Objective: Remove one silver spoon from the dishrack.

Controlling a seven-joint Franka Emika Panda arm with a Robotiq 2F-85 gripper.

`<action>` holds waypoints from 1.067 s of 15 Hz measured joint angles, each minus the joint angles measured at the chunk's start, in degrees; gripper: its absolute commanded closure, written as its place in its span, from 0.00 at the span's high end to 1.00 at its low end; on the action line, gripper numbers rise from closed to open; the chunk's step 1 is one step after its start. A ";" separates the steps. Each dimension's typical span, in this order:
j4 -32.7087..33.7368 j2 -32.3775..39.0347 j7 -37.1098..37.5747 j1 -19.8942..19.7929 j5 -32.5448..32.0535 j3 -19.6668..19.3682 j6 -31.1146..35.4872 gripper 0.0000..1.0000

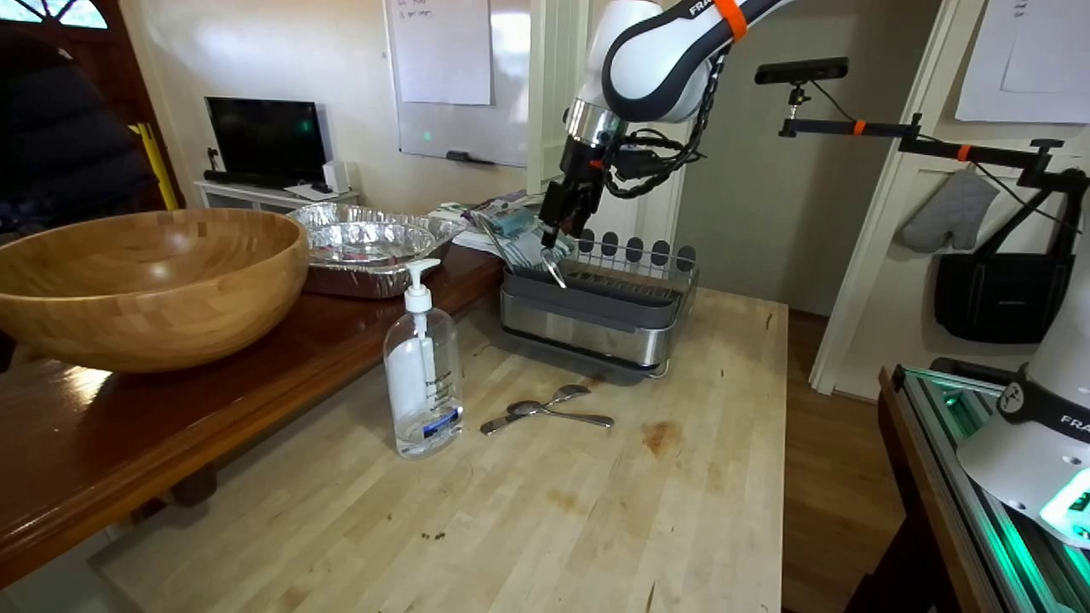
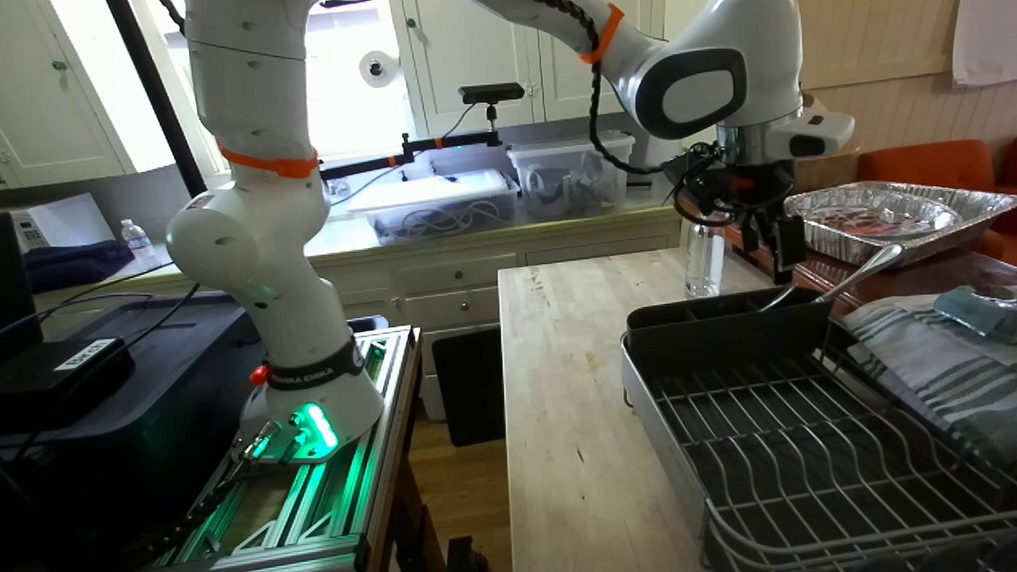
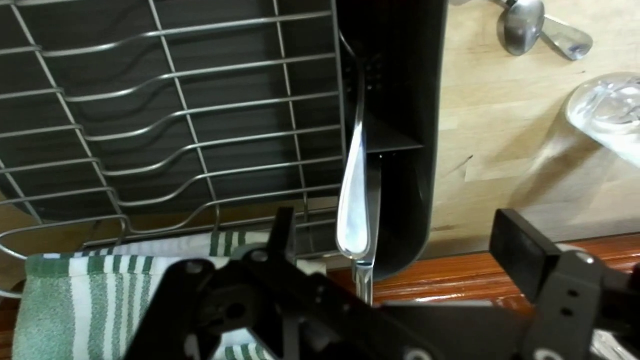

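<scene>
The dishrack (image 1: 588, 319), a silver-grey tub with wire grid and dark cutlery caddy (image 2: 723, 338), stands at the table's far end. A silver spoon (image 3: 356, 200) leans in the caddy, handle upward, its head mostly lost in the dark. Beside it a knife (image 3: 365, 280) rests over the caddy's end, its handle (image 2: 862, 274) sticking out. Above the caddy my gripper (image 3: 397, 230) is open, holding nothing; in the wrist view the spoon's handle end appears between its fingers, closer to the left one. In an exterior view the fingertips (image 1: 552, 237) hang just over the spoon handle (image 1: 553, 271).
Two spoons (image 1: 549, 410) lie crossed on the wooden table (image 1: 596, 511). A clear soap bottle (image 1: 423, 383) stands close by. The raised brown counter (image 1: 255, 417) carries a wooden bowl (image 1: 153, 315) and foil trays (image 1: 366, 247). A striped towel (image 3: 95, 290) lies beside the rack.
</scene>
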 measured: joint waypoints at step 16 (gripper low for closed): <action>1.48 3.43 -2.47 -1.22 1.67 1.39 3.53 0.56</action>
